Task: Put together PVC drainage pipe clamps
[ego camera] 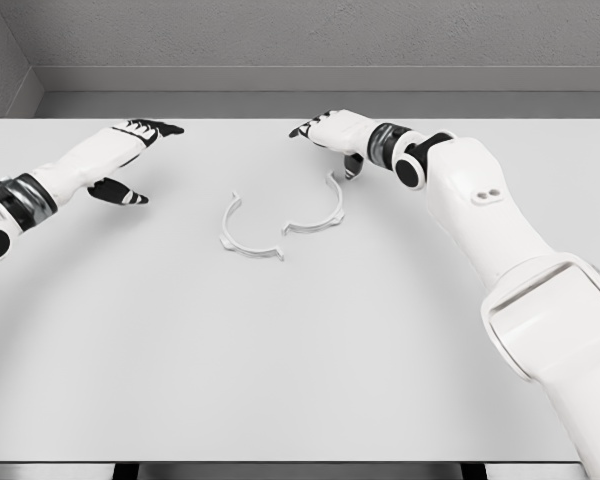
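Two white half-ring pipe clamp pieces lie on the white table (280,360). The left clamp half (242,239) curves open toward the right. The right clamp half (318,213) curves open toward the left, and the two lie close together with their ends apart. My right hand (328,135) hovers just behind the right clamp half, fingers spread, thumb pointing down near the piece's upper end, holding nothing. My left hand (130,158) sits at the far left of the table, fingers extended and apart, well away from the clamps.
A grey wall runs along the back edge of the table (280,105). My right forearm (480,220) slants across the right side of the table.
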`<state>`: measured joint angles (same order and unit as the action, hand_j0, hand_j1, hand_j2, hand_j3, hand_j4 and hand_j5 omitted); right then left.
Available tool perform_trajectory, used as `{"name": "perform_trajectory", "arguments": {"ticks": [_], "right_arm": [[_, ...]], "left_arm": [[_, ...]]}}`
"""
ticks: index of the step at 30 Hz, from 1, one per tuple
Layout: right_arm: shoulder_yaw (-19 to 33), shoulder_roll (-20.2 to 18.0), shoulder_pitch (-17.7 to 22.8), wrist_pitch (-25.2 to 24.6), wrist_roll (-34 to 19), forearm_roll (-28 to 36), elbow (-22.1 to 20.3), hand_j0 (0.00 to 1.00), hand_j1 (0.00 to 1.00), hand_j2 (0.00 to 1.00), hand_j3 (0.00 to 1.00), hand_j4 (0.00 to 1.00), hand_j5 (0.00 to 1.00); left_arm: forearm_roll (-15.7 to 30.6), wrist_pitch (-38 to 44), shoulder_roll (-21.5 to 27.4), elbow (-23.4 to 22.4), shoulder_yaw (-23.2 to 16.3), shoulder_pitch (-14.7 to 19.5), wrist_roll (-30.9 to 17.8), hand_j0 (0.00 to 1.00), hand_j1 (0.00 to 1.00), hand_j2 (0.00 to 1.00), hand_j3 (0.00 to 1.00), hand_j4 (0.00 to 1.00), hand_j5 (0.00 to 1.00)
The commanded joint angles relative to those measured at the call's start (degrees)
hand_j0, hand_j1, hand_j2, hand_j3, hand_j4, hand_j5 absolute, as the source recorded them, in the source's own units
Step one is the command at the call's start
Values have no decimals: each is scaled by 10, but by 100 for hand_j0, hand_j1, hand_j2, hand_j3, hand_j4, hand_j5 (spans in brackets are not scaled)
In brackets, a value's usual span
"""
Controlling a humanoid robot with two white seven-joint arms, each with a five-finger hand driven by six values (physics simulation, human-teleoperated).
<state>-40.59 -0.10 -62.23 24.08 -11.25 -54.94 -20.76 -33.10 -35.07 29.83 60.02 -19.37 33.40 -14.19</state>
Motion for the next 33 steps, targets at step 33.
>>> {"name": "perform_trajectory", "arguments": {"ticks": [33], "right_arm": [[-19, 1, -2, 60, -4, -4, -29, 100, 100, 100, 100, 100, 100]], "left_arm": [[4, 1, 1, -10, 2, 6, 0, 100, 100, 100, 100, 100, 100]]}}
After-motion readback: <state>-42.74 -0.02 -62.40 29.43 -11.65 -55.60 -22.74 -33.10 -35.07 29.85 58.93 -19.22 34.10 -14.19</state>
